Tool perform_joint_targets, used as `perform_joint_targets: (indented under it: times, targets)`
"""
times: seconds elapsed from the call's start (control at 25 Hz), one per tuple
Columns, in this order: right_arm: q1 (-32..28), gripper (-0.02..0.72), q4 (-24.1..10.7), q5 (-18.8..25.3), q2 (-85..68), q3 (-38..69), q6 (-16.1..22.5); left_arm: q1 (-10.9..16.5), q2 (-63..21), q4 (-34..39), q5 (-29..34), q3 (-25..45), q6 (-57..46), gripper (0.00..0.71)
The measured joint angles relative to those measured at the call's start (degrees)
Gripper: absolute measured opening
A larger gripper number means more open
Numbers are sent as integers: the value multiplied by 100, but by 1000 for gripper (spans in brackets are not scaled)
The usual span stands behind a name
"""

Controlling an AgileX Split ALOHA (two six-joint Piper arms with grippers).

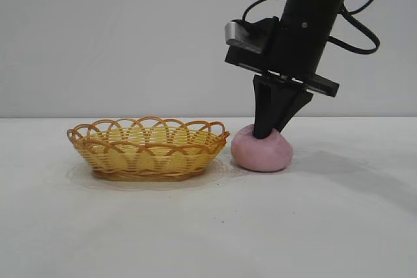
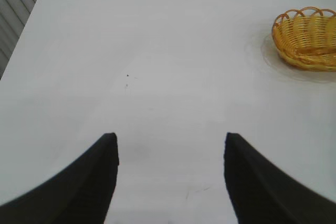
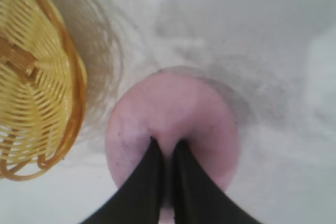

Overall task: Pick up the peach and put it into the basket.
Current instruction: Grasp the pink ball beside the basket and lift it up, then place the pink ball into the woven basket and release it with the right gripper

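Right tool (image 1: pixel 262 133) pinched closed on the peach (image 1: pixel 262 151) top, basket (image 1: pixel 148 148) at its 9 o'clock; left tool (image 2: pixel 170 177) open.

The setting looks like a robotics lab or test bench rather than a home or shop. A plain white table (image 1: pixel 208 226) fills the lower part of the exterior view, backed by a bare, pale grey wall (image 1: pixel 117 37) with no decoration. A black robot arm (image 1: pixel 316 11) with exposed looping cables (image 1: pixel 361 37) and a small camera (image 1: pixel 244 34) fixed at its wrist hangs over the table. In the left wrist view, a ribbed white panel (image 2: pixel 16 9), like a blind or radiator, stands beyond the table's edge. The only props are a wicker basket (image 1: pixel 148 150) and a dull pink peach (image 1: pixel 262 151).
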Motion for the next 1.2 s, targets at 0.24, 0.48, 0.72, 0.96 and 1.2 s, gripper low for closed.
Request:
perform_joint_targets:
  times: [0.24,0.48,0.72,0.96,1.2]
  targets:
    - [69,0,90,-101,-869,-89,-167,0,0,0,0,0,10,389]
    - [616,0,559,-46,-950,-385,-464,0,0,0,0,0,10,389]
    - [1105,0,652,-190,-601,-426,-464,0,0,0,0,0,10,389]
    - [1207,0,739,-334,-54,-426,-464,0,0,0,0,0,10,389]
    - [1230,53,849,-447,124,-426,-464,0,0,0,0,0,10,389]
